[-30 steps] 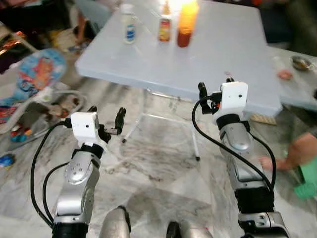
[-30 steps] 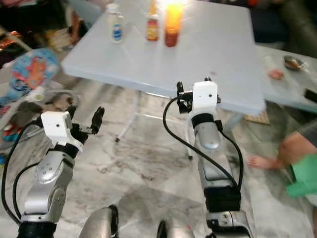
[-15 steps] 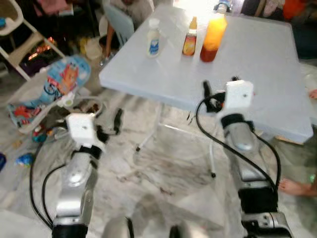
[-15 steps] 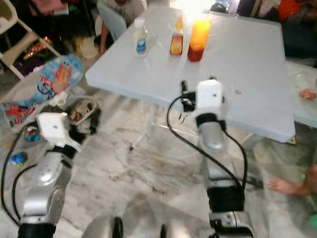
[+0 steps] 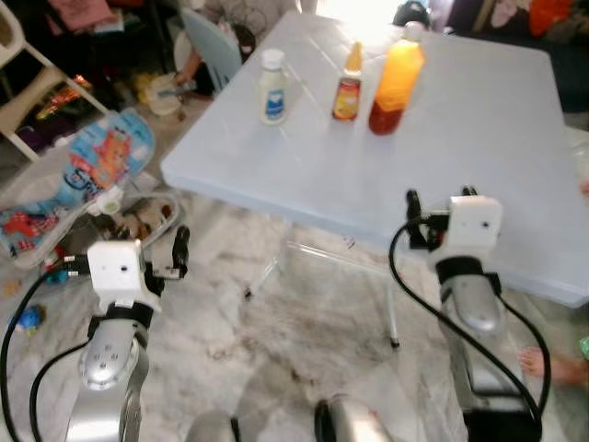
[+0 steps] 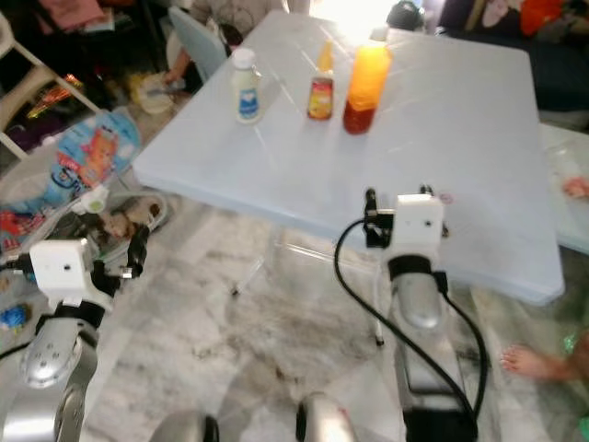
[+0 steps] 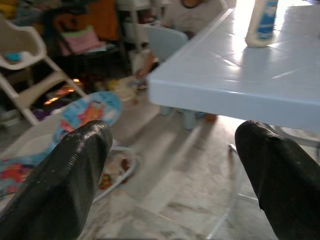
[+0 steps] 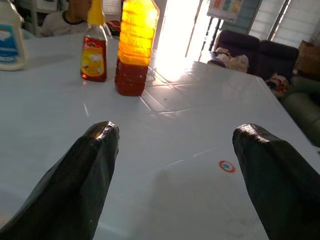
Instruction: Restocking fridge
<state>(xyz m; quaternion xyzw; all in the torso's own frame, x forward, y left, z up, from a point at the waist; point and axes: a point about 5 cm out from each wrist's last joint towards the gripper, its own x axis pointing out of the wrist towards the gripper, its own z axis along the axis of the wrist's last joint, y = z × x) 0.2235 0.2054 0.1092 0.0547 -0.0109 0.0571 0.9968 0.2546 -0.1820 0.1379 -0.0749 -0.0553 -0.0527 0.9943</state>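
Three bottles stand at the far side of a pale blue table [image 5: 304, 166]: a white bottle with a blue label [image 5: 272, 86], a small sauce bottle with a yellow cap [image 5: 347, 87], and a tall orange bottle [image 5: 391, 81]. My right gripper [image 5: 440, 201] is open and empty, held just over the table's near edge and pointing at the orange bottle [image 8: 134, 47]. My left gripper [image 5: 166, 262] is open and empty, low beside the table's left corner, just above tabletop height. From there the white bottle [image 7: 260, 22] shows above the table edge.
A colourful baby bouncer [image 5: 83, 166] and toys lie on the marble floor at the left. A white high chair [image 5: 28, 92] and a pale blue chair [image 5: 207, 37] stand beyond. Thin table legs [image 5: 276, 267] run under the top. A person's foot [image 5: 552, 364] is at the right.
The whole view has shifted as the robot moved; the table and bottles now appear closer. My right gripper has come over the table's near edge. Both grippers stay open.
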